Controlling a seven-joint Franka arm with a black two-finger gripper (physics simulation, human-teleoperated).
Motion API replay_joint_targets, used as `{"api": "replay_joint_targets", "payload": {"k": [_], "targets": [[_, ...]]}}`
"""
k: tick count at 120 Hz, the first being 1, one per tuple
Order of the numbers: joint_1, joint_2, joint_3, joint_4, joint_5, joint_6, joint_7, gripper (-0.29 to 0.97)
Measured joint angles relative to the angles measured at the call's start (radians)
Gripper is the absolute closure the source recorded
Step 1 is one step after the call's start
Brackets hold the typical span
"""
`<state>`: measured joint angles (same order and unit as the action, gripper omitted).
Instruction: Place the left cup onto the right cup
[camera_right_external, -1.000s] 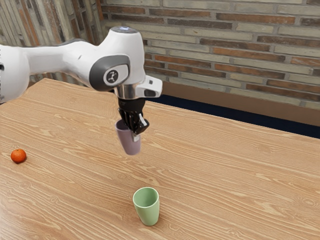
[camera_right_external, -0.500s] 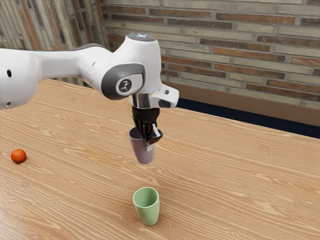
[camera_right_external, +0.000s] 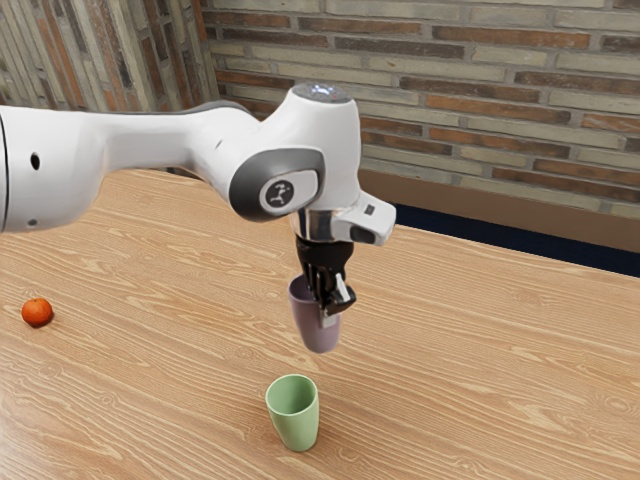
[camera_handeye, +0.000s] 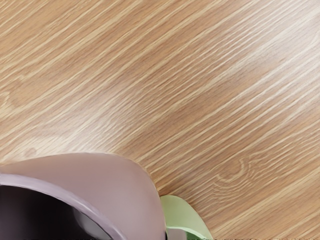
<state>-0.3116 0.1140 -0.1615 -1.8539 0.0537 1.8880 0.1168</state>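
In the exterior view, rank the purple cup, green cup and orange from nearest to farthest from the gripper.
1. purple cup, held in the gripper.
2. green cup, just below it.
3. orange, far at the exterior view's left.

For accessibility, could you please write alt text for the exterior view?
A white arm with a black end effector holds a purple cup above a wooden table, near an upright green cup. An orange sits at the exterior view's left.
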Motion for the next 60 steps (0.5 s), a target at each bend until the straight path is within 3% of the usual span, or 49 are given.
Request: {"api": "replay_joint_targets", "payload": {"k": [60], "targets": [[-0.049,-0.084,-0.001,-0.126,-0.037,0.045,0.003,0.78]]}}
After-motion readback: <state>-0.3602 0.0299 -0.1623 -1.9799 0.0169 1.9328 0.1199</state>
